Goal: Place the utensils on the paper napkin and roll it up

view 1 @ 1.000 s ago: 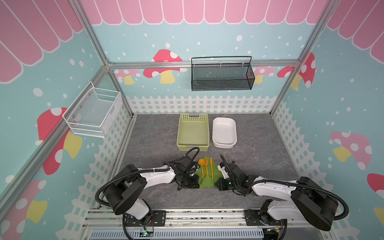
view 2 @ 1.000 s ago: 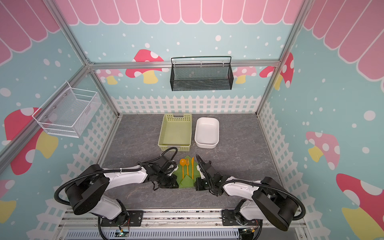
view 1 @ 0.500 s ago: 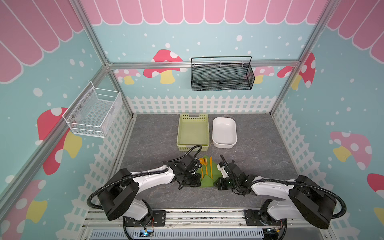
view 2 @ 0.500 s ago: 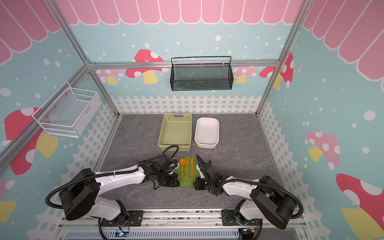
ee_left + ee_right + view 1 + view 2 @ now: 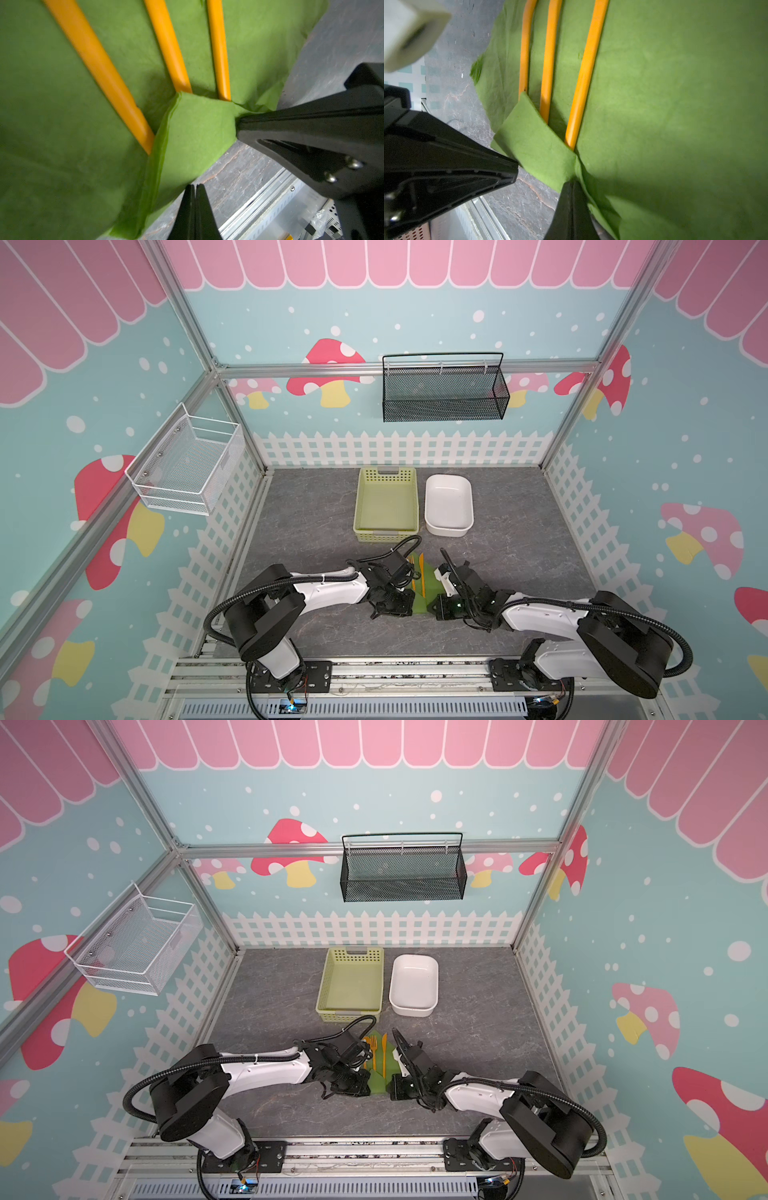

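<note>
Top views: the left gripper (image 5: 366, 1085) had edged right since a second before, its wrist now covering part of the utensils (image 5: 384, 1056). The right gripper (image 5: 392, 1089) held its place. The basket (image 5: 353, 955) and white dish (image 5: 413, 1011) lay beyond both.
Left wrist: left jaws were together on the folded corner of the paper napkin (image 5: 62, 145), which lay over the handle ends.
Right wrist: right jaws clamped the same fold.

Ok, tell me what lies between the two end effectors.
The folded-over corner of the paper napkin spans the gap from the left end effector to the right end effector, covering the handle tips of the utensils; both wrist views show it.
</note>
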Motion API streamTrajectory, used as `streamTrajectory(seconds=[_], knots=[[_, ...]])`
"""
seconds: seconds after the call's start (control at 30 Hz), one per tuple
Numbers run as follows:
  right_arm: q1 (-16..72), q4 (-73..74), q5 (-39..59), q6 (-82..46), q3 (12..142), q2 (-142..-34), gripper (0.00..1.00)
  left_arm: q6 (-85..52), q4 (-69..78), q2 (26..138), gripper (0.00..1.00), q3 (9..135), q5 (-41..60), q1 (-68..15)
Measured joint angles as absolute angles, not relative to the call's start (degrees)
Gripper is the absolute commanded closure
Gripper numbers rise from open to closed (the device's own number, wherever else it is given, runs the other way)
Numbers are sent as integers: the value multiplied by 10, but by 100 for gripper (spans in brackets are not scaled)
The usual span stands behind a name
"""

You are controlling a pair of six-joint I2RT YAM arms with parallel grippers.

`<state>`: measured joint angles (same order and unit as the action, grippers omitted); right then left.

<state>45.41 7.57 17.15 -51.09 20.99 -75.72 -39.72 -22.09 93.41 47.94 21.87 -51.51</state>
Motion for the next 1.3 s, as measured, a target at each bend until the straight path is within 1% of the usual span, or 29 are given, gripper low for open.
streamTrajectory(seconds=[0.4,1.07,1.3], knots=[[454,77,172,-511,209,-757,100,-400,-223,936,96,479,195,-515],[453,82,172,-513,207,-758,100,-396,-220,936,98,472,201,-507],[453,86,175,-513,207,-761,100,-393,-216,920,99,451,196,-503]])
